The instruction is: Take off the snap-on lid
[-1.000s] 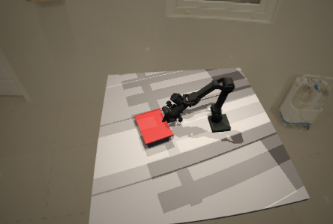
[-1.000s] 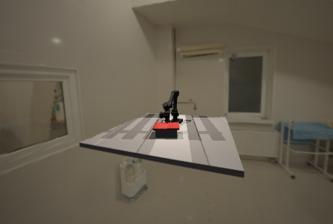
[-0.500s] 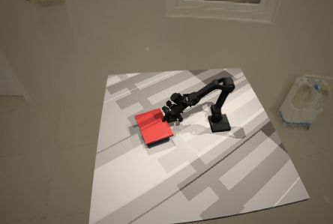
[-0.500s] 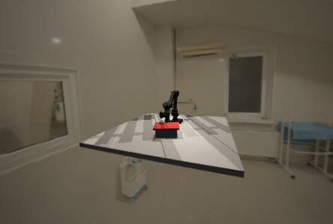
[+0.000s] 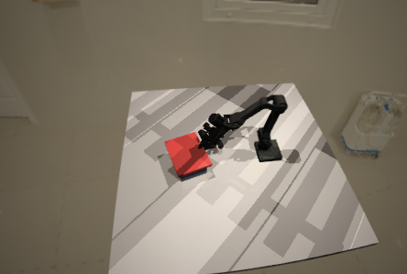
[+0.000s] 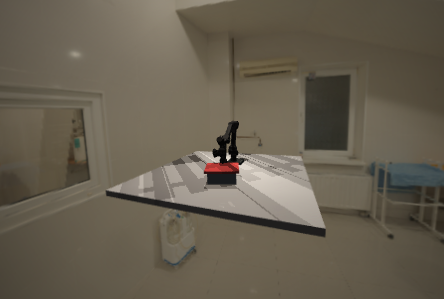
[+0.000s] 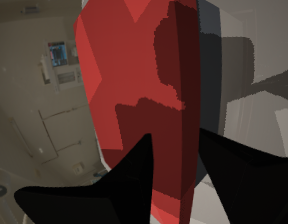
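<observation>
My gripper (image 5: 201,146) (image 7: 173,136) is part-closed on the red lid (image 5: 185,153) (image 6: 221,167) (image 7: 130,65), at the two o'clock edge of the dark box (image 5: 193,175) (image 6: 221,178) (image 7: 211,75), and tugging before the snap releases could drag that box along!

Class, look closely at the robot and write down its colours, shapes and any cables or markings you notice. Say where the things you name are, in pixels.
The arm (image 5: 249,112) (image 6: 233,132) is black, with slim links, chunky joints and a squarish base plate. Its jaws are black and taper to points. No cables or markings are discernible.
</observation>
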`<state>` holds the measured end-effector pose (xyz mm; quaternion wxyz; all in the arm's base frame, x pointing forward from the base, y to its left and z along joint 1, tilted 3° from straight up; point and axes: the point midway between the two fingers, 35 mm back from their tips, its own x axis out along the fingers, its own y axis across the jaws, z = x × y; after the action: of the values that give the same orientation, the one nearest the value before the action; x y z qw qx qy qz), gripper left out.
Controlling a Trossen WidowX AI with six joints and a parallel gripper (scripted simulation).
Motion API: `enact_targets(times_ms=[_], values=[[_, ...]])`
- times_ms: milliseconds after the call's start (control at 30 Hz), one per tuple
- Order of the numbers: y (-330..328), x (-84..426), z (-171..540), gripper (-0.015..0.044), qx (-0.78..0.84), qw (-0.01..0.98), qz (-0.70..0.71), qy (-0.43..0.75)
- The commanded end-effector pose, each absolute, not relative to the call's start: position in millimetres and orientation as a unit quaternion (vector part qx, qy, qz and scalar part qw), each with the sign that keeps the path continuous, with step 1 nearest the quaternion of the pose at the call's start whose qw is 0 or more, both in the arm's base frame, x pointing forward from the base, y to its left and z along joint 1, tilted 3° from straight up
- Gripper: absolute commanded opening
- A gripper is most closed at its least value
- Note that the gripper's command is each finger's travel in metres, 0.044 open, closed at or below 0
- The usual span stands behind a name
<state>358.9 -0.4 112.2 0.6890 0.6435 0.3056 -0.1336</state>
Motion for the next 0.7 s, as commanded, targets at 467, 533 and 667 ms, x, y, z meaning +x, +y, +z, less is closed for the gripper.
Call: enact_targets(times_ms=[467, 533, 667], values=[[-0.5, 358.1, 118.1, 0.0, 0.644, 0.69, -0.132, 0.304], [-0.5, 358.0, 118.5, 0.0, 0.644, 0.69, -0.132, 0.304], [-0.5, 357.9, 119.3, 0.0, 0.644, 0.69, -0.132, 0.304]])
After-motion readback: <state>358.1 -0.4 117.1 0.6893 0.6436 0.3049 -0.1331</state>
